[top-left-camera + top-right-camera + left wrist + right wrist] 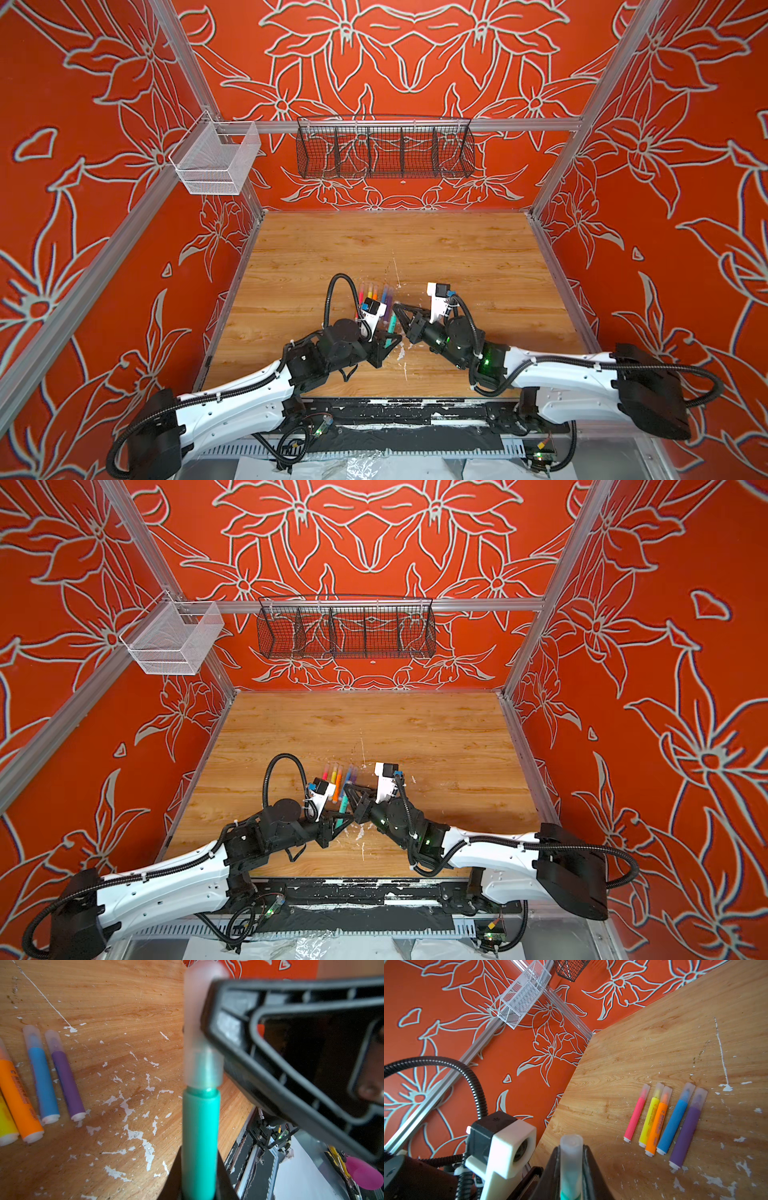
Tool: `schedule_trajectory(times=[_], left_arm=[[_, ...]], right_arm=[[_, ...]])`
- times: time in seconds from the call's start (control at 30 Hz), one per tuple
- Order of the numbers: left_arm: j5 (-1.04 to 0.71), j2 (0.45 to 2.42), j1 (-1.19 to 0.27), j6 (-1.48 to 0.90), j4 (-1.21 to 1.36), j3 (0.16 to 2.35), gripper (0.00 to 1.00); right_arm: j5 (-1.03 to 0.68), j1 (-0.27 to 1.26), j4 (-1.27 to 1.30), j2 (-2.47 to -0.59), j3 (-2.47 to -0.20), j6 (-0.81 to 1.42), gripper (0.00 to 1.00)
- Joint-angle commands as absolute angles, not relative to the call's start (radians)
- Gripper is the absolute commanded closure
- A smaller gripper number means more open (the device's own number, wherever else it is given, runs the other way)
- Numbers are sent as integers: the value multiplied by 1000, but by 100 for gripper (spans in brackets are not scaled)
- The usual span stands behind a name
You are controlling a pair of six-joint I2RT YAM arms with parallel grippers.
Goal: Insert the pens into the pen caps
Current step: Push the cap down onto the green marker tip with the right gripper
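A green pen [200,1126] stands between the fingers of my left gripper [199,1153], which is shut on its barrel. A clear pen cap [193,1012] sits over the pen's tip, down to the barrel's shoulder. My right gripper [571,1151] is shut on that pen cap [571,1159], one finger on each side. In both top views the two grippers [388,338] [395,308] meet at the green pen [343,808] near the table's front middle. Pink [635,1118], yellow [649,1120], orange [657,1126], blue [672,1124] and purple [687,1132] pens lie side by side on the table, each capped.
White paint flecks [133,1132] mark the wooden table [457,257] around the grippers. A black wire basket [384,151] hangs on the back wall and a white mesh basket [216,162] on the left rail. The black front rail [395,409] runs just behind both arms.
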State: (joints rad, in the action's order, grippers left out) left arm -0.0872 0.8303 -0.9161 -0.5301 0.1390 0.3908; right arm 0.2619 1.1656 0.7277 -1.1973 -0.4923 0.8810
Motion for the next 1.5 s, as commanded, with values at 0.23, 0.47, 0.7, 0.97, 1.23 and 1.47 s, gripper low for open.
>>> schedule_trajectory(times=[0.23, 0.47, 0.7, 0.97, 1.23, 1.47], left_arm=[[-99, 788, -909, -525, 188, 380, 100], [-202, 793, -910, -468, 203, 383, 100], [-223, 804, -910, -454, 196, 391, 100], [-235, 801, -910, -447, 196, 390, 100], [-225, 795, -909, -448, 189, 390, 100], [-216, 793, -910, -448, 185, 391, 100]], right_arm=[[369, 1195, 665, -1034, -423, 851, 37], [449, 1193, 431, -898, -502, 788, 31], [403, 1192, 373, -981, -629, 722, 31], [369, 1156, 329, -1116, -726, 746, 52], [325, 1138, 345, -1161, -733, 776, 63], [318, 1138, 369, -1162, -709, 794, 70]])
